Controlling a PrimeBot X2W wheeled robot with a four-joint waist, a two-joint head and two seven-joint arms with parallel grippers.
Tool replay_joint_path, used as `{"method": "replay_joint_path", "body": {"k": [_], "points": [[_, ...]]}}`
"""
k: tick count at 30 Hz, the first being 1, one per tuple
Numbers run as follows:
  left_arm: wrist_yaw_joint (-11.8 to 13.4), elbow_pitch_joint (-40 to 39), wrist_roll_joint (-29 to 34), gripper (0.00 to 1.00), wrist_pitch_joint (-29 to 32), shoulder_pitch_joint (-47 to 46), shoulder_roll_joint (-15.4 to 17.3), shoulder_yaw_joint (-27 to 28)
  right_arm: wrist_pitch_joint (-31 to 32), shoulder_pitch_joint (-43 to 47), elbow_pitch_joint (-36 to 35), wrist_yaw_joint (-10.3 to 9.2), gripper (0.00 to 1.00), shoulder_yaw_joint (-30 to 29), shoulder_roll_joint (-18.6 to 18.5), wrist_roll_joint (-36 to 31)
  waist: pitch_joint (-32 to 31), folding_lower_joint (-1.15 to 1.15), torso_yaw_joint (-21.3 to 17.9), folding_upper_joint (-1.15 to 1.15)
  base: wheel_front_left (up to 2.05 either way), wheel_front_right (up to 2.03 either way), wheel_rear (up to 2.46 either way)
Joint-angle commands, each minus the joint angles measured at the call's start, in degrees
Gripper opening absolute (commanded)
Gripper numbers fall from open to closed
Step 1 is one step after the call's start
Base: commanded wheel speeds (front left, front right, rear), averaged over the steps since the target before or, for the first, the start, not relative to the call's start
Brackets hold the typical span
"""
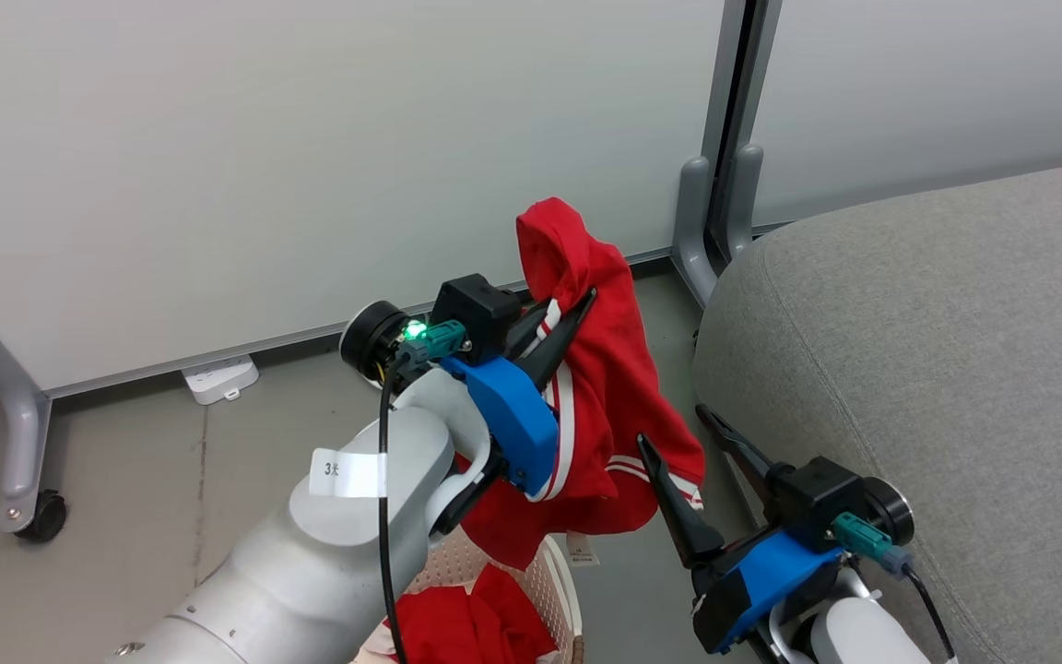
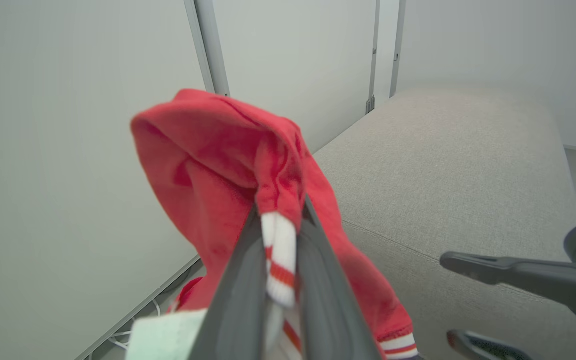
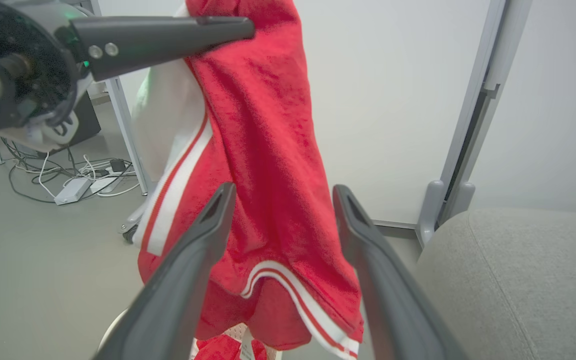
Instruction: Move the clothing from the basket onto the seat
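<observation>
Left gripper (image 1: pixel 573 302) jaws clamp a red garment (image 1: pixel 614 369) above the basket (image 1: pixel 560 576); right gripper (image 1: pixel 671 425) jaws apart, beside the seat (image 1: pixel 937 369).

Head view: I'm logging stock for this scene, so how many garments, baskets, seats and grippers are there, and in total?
Basket: 1
Seat: 1
Garments: 2, the hanging garment and the garment in the basket
Grippers: 2, left gripper and right gripper
Total: 6
</observation>
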Motion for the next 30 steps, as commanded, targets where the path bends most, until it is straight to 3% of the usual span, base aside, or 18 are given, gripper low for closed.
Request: {"method": "replay_joint_path", "body": {"k": [1, 8, 21, 22, 23, 24, 30], "points": [[-0.09, 0.16, -0.23, 0.00, -0.33, 0.45, 0.00, -0.05, 0.30, -0.46, -0.20, 0.03, 1.00, 0.49, -0.20, 0.82, 0.03, 0.00, -0.05, 0.00, 0.00, 0.00, 0.00], [-0.09, 0.05, -0.97, 0.00, -0.47, 0.47, -0.63, -1.03, 1.70, -5.29, 2.73, 0.02, 1.00, 6.85, -0.19, 6.37, 0.04, 0.00, 0.11, 0.00, 0.00, 0.00, 0.00], [-0.09, -2.40, -2.89, 0.00, -0.50, -0.86, -1.65, -3.42, 3.74, -16.50, 18.84, 0.03, 1.00, 14.65, -0.18, 11.54, 0.24, 0.00, 1.77, 0.00, 0.00, 0.00, 0.00], [-0.09, -2.57, -2.97, 0.00, -0.46, -0.90, -1.69, -3.56, 3.88, -17.12, 19.89, 0.03, 0.48, 15.14, -0.18, 11.67, 0.26, 0.00, 1.87, 0.00, 0.00, 0.00, 0.00], [-0.09, -2.66, -3.05, 0.00, -0.43, -0.96, -1.74, -3.69, 3.66, -17.75, 20.63, 0.03, 0.09, 15.74, -0.17, 11.79, 0.28, 0.00, 1.95, 0.00, 0.00, 0.00, 0.00], [-0.09, -2.76, -3.24, 0.00, -0.42, -1.07, -1.76, -3.83, 3.38, -18.25, 21.28, 0.02, 0.00, 16.14, -0.16, 12.14, 0.31, 0.00, 2.01, 0.00, 0.00, 0.00, 0.00], [-0.09, -2.63, -3.78, 0.00, -0.64, -1.26, -1.42, -4.61, 1.81, -20.23, 24.16, 0.02, 0.00, 17.28, -0.18, 13.08, 0.29, 0.00, 1.79, 0.00, 0.00, 0.00, 0.00]]}}
